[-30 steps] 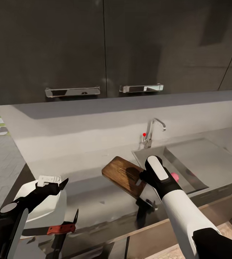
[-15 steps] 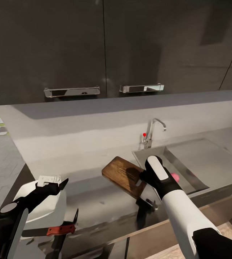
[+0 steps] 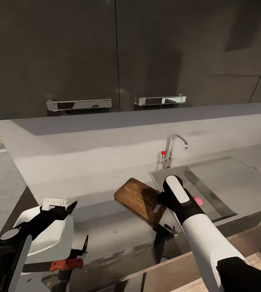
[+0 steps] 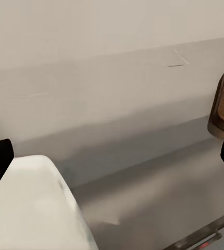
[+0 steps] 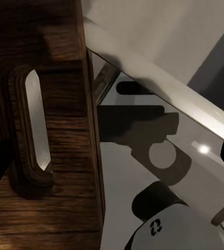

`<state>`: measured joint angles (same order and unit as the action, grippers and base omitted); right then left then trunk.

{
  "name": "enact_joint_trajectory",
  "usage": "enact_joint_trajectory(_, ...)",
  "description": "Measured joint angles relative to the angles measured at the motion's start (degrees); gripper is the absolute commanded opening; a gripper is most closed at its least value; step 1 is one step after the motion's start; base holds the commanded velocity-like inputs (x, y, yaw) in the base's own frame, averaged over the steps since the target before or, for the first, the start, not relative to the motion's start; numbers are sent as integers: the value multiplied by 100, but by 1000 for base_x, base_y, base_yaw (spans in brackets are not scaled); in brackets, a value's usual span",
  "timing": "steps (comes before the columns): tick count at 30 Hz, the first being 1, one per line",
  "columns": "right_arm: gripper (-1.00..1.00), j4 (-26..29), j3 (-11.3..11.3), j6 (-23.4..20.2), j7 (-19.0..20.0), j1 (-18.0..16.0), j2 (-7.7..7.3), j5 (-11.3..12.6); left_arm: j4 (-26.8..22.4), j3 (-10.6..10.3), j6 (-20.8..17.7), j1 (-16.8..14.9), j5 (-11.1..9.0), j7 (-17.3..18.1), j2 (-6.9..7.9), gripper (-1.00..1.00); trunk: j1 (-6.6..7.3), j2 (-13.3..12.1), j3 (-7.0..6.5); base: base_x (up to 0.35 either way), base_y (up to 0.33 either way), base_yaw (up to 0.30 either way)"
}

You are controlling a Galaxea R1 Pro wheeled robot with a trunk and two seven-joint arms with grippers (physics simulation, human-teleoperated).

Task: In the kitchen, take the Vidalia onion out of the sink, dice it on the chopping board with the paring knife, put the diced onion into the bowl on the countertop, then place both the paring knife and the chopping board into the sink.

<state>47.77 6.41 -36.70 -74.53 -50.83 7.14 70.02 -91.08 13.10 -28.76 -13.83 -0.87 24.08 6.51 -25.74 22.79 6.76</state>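
Dark grey cabinets hang over a pale backsplash, and below them the glossy countertop (image 3: 118, 231) runs from its left end to the sink (image 3: 211, 182) at the right. Since a second ago the whole head view has slid a little, so the camera has moved. The paring knife (image 3: 61, 264) now sits slightly lower in the picture and lies flatter along the counter's near edge. The arms and the board look unchanged.

The chopping board (image 3: 140, 199) lies at an angle, its slotted end reaching over the sink's left rim. The Vidalia onion (image 3: 196, 199) shows as a pink spot in the basin, mostly hidden by the right arm. The faucet (image 3: 172, 150) stands at the sink's back rim. The bowl (image 3: 51, 233) sits at the counter's left near corner, with the knife just in front of it. Bare counter lies open between the bowl and the board.

The right gripper (image 5: 112, 156) hovers over the board's slotted end. Its fingertips stand wide apart, one over the board and one over the basin, grasping nothing. The left gripper (image 4: 112, 156) hangs above the bowl's rim. Its jaws are spread wide and hold nothing.
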Motion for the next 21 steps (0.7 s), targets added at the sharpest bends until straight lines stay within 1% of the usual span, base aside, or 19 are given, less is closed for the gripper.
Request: enact_joint_trajectory(21, 100, 2, 0, 0, -1, 0, 0, 0, 0, 0, -1, 0, 0, 0, 0, 100, 0, 0, 88, 0, 0, 11)
